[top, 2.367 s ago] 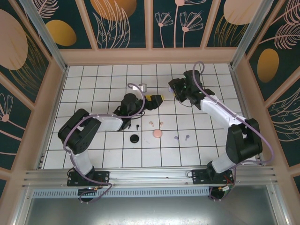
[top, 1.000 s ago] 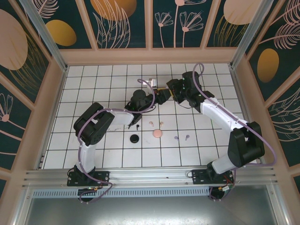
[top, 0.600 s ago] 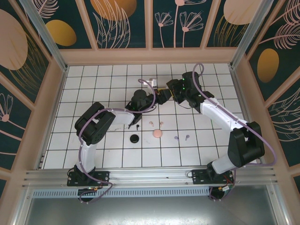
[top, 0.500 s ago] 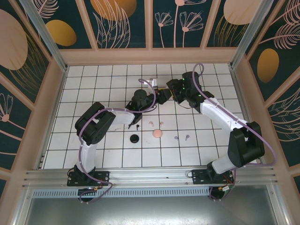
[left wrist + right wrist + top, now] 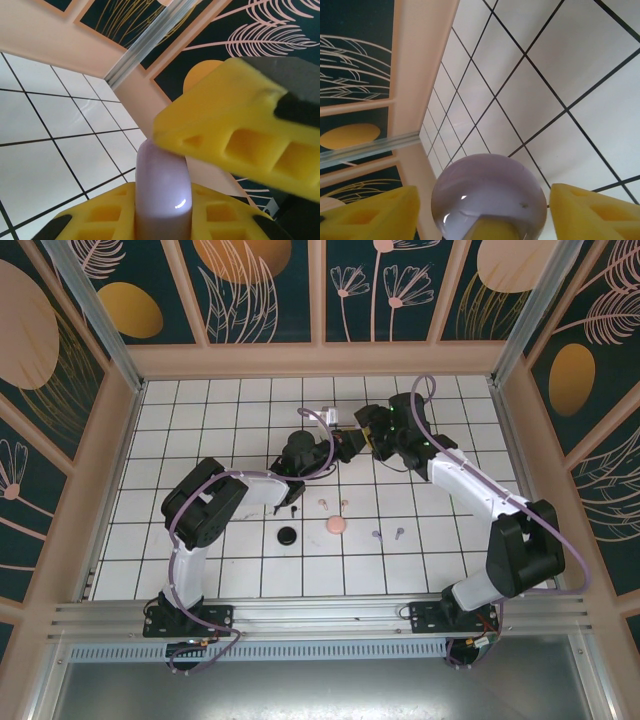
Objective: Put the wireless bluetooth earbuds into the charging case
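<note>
A lilac round charging case (image 5: pixel 162 190) is pinched edge-on between the yellow fingers of my left gripper (image 5: pixel 162 170), which is shut on it. In the right wrist view the same case (image 5: pixel 487 192) sits between the fingers of my right gripper (image 5: pixel 487 212), with a gap on each side; the jaws are open. From above, both grippers meet nose to nose at the back of the floor, left gripper (image 5: pixel 346 446) and right gripper (image 5: pixel 362 433). On the tiles lie pink earbuds (image 5: pixel 323 504), lilac earbuds (image 5: pixel 377 535) and a black earbud (image 5: pixel 294 508).
A black disc (image 5: pixel 288 535) and a pink disc (image 5: pixel 336 525) lie on the white tiled floor (image 5: pixel 200 440) near the earbuds. Wooden walls (image 5: pixel 320 360) close in the back and sides. Both arms stretch over the middle tiles.
The left arm moved up to the right gripper and tightened on the lilac case it held. The right jaws have spread apart around the case.
</note>
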Action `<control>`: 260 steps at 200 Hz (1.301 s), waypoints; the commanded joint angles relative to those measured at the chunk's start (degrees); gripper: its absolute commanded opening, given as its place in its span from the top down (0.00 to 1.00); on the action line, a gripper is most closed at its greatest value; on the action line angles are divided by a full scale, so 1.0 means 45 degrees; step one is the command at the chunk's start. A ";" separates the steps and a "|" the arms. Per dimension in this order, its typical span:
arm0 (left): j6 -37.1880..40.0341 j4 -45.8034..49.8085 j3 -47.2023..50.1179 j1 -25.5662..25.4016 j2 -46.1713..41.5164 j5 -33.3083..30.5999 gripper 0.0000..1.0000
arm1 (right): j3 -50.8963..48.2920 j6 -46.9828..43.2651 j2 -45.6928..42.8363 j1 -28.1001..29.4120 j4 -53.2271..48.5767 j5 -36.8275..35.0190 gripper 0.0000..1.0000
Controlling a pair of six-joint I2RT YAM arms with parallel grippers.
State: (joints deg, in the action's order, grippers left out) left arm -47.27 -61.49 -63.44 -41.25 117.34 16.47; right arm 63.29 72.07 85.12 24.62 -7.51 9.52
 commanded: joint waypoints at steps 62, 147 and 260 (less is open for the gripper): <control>-0.0404 0.0241 0.0052 0.0880 -0.0936 0.2931 1.00 | -0.1792 -0.3350 -0.3348 -0.2419 0.0470 0.1074 0.23; -0.0206 0.1206 0.0113 0.1597 -0.2079 0.8103 1.00 | -0.3209 -0.9020 -0.4254 -0.3080 0.2772 0.4605 0.25; 0.0318 0.1908 0.0309 0.1598 -0.3102 0.8196 1.00 | -0.4526 -0.7208 -0.5308 -0.1889 0.4520 0.4955 0.29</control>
State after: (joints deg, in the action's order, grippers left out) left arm -47.18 -52.80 -62.46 -33.95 105.14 52.10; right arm 42.37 39.33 62.50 13.98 8.75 30.57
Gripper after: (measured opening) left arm 0.225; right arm 0.712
